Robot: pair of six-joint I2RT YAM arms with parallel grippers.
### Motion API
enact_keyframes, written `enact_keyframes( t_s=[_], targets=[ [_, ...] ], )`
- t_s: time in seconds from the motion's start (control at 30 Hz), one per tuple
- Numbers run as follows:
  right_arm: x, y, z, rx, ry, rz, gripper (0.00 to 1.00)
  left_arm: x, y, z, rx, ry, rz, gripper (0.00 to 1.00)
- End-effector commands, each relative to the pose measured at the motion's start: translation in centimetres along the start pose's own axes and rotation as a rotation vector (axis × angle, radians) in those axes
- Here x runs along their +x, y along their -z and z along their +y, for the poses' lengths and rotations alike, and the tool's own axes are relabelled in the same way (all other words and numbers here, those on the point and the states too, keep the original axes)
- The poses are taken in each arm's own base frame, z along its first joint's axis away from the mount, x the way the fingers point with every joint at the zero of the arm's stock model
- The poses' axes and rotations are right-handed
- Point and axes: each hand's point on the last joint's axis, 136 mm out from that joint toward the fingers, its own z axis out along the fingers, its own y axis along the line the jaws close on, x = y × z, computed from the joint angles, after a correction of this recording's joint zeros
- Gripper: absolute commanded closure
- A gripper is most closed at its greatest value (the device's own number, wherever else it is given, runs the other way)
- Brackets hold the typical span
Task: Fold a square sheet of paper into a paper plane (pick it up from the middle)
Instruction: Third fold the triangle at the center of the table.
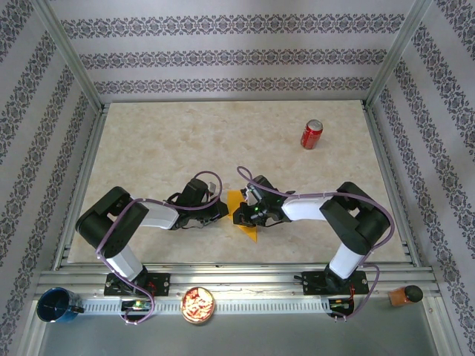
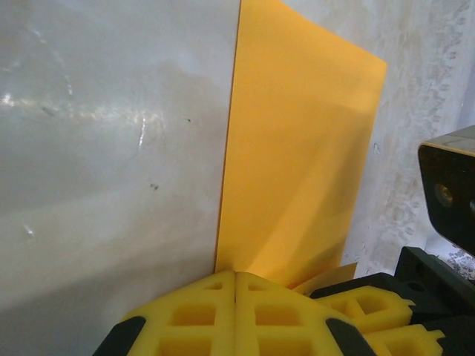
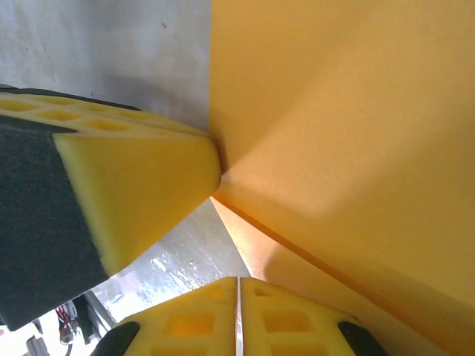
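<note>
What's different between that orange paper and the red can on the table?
The square sheet of paper is thin, orange-yellow and creased; the red soda can is a round red cylinder. The paper lies near the arms, between the left end effector and right end effector; the can sits alone at the far right of the table, untouched. Both are on that same pale surface.
</note>
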Motion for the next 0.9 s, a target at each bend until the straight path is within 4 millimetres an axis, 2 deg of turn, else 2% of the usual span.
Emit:
enact_keyframes(
  t_s=[0.0,0.1,0.2,0.33,0.5,0.7,0.87],
  targets=[
    [0.3,0.8,0.7,-0.041,-0.002,0.001,0.87,0.9,0.7,2.1,-0.113,0.001,0.021,0.99],
    [0.5,1.8,1.0,-0.026,0.018,-0.02,0.85,0.9,0.7,2.2,-0.128,-0.007,0.027,1.0],
    [0.9,2.6,-0.4,0.006,-0.004,-0.046,0.84,1.0,0.6,2.3,-0.123,0.0,0.031,1.0],
    [1.5,2.5,-2.2,0.028,-0.037,-0.034,0.86,0.9,0.6,2.0,-0.112,0.001,0.028,1.0],
    [2.1,1.6,-3.9,0.067,-0.059,-0.003,0.89,0.4,1.5,0.3,-0.083,-0.031,0.012,0.97],
    [2.2,1.3,-4.3,0.072,-0.06,0.005,0.9,0.2,2.6,-2.1,-0.05,-0.099,-0.003,0.94],
    [2.1,1.5,-4.4,0.072,-0.059,0.001,0.9,1.3,1.6,-3.8,-0.022,-0.162,0.061,0.94]
  ],
)
